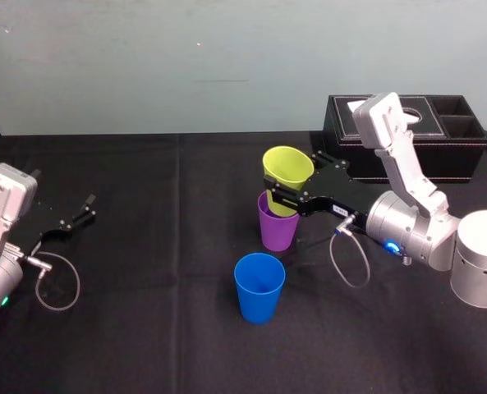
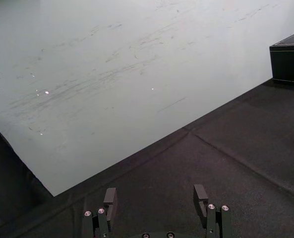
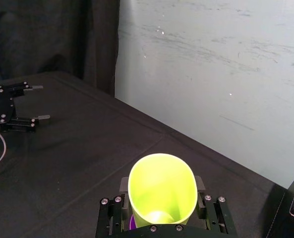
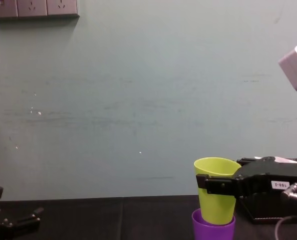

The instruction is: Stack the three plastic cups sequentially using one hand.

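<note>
My right gripper is shut on the yellow-green cup, one finger on each side of it. The cup leans slightly, and its base sits just inside the mouth of the purple cup, which stands upright on the black cloth. From the chest, the yellow-green cup rises out of the purple cup, with the right gripper clamped across its middle. The blue cup stands alone, upright, a little nearer to me. My left gripper rests open at the far left, nothing in it.
A black tissue box sits at the back right, behind the right arm. A loose cable loop hangs from the right wrist near the purple cup. The pale wall runs along the table's far edge.
</note>
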`<state>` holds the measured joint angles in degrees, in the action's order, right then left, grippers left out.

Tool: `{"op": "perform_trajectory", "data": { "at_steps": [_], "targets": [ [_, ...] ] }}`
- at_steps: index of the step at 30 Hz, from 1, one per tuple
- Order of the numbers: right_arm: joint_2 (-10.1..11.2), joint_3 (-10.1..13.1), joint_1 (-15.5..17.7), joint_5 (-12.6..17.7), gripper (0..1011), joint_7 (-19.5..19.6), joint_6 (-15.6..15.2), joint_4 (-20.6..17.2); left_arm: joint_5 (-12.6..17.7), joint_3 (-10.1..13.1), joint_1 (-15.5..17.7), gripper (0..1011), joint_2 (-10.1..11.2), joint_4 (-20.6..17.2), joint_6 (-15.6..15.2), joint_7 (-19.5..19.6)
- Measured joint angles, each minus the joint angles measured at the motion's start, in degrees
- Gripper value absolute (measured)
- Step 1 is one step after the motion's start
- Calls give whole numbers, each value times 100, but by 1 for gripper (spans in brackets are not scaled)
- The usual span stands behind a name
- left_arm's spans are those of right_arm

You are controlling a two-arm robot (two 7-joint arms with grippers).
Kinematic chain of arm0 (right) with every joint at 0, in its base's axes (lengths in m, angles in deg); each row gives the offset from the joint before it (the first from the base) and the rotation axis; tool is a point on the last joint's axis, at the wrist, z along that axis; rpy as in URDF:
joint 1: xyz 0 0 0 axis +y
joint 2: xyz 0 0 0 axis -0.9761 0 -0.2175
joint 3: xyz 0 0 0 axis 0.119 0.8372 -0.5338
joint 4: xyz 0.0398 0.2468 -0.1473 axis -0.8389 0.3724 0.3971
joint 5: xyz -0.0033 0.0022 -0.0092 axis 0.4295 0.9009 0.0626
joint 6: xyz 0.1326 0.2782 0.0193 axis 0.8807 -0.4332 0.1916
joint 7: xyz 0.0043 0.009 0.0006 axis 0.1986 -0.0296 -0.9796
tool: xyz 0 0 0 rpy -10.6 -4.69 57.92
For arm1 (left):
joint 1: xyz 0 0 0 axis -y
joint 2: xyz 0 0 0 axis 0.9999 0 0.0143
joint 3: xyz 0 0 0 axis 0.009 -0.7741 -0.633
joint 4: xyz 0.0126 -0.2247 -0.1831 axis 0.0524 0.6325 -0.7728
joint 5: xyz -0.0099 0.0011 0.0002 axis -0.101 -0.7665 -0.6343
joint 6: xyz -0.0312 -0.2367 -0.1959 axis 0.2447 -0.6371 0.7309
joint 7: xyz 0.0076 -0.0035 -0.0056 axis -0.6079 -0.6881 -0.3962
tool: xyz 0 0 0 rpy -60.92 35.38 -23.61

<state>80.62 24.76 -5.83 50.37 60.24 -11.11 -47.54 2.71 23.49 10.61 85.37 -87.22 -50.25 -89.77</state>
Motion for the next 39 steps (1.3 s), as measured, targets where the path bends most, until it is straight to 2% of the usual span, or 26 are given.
{"op": "perform_trajectory", "data": {
  "at_steps": [25,39],
  "targets": [
    [-102,-31,-80,77,738,-84,144,305,0,0,0,1010,0,0,0,0],
    [-88,-66,-71,69,738,-83,162,329,0,0,0,1010,0,0,0,0]
  ]
}}
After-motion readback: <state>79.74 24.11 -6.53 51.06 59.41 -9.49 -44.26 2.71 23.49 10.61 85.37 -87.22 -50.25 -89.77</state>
